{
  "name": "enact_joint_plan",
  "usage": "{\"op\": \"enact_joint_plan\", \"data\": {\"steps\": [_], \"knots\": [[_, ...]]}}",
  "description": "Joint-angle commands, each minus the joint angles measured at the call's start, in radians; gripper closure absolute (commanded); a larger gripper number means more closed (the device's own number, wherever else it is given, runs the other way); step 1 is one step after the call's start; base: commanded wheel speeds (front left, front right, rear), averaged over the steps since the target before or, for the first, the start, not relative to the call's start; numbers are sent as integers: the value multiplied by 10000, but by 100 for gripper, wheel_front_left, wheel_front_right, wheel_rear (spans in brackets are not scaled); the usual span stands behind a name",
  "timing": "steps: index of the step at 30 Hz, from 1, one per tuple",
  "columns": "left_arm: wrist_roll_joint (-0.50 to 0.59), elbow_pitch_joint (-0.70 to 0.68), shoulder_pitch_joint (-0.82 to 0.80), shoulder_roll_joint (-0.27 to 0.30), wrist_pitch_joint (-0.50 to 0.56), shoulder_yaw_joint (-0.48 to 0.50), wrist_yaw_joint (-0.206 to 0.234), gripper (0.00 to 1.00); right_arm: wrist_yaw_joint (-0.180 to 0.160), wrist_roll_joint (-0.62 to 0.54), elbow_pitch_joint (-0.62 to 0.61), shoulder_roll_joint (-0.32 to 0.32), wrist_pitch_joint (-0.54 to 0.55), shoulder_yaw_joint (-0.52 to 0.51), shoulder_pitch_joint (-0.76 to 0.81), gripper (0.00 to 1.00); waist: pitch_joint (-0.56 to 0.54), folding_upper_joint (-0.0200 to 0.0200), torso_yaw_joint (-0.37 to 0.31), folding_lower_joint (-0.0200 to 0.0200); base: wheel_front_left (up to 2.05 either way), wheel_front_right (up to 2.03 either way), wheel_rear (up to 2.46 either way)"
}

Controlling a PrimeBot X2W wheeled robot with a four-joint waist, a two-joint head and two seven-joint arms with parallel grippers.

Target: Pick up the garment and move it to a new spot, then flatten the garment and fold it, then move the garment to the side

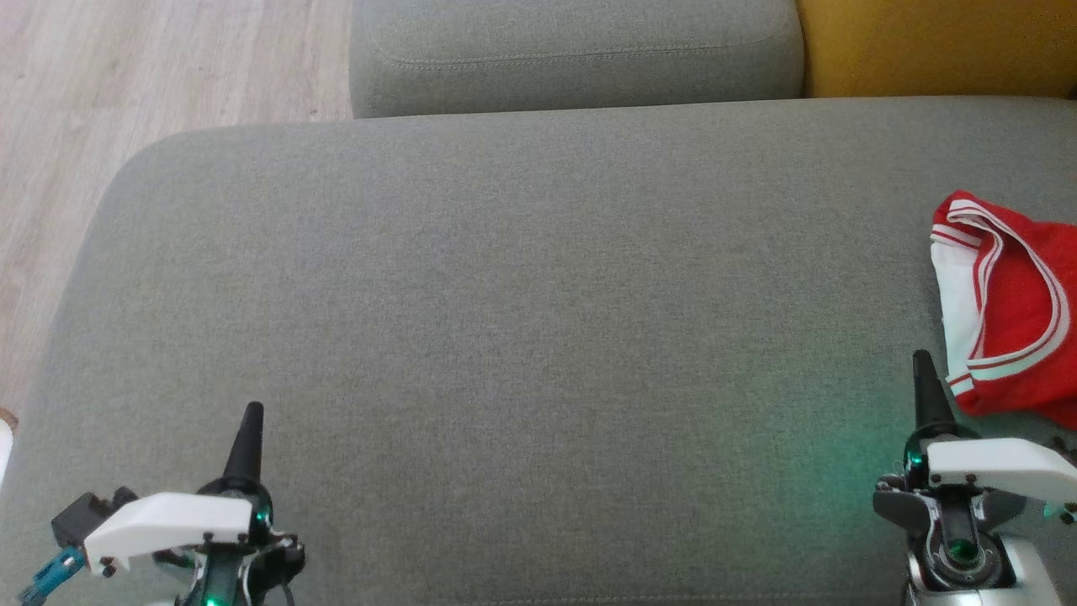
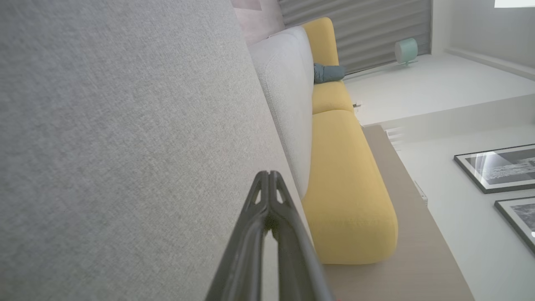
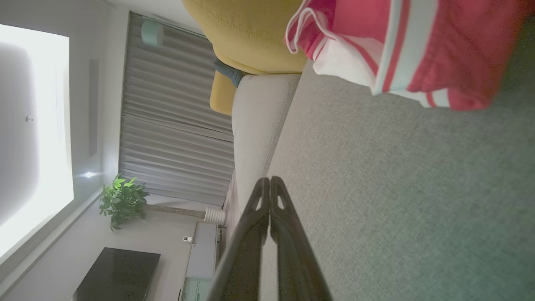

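The garment (image 1: 1014,307), a red sleeveless top with white side panels and thin stripes, lies folded at the right edge of the grey sofa seat (image 1: 505,320). It also hangs across the top right of the right wrist view (image 3: 418,46). My right gripper (image 1: 923,360) is shut with nothing in it, its tip just left of the garment's near corner. My left gripper (image 1: 252,412) is shut and empty over the seat's near left. Both wrist views show the fingers pressed together: left (image 2: 268,175), right (image 3: 267,180).
A grey back cushion (image 1: 572,50) runs behind the seat, with a yellow cushion (image 1: 934,42) to its right. Wooden floor (image 1: 101,84) lies past the seat's left edge. The wide middle of the seat is bare fabric.
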Motion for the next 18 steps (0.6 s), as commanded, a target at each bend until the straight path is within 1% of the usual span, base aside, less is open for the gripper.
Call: {"op": "enact_joint_plan", "data": {"steps": [1,18], "knots": [[-281,-406,-589,146,72,360,-147,100,52,323,-458,-47,125,91,-134,100,-6,0,-1,0,0,0,0],[-2261,-666,-736,172,589,698,-487,100,62,2383,-1103,-52,645,-155,48,100,-91,0,-17,0,0,0,0]]}}
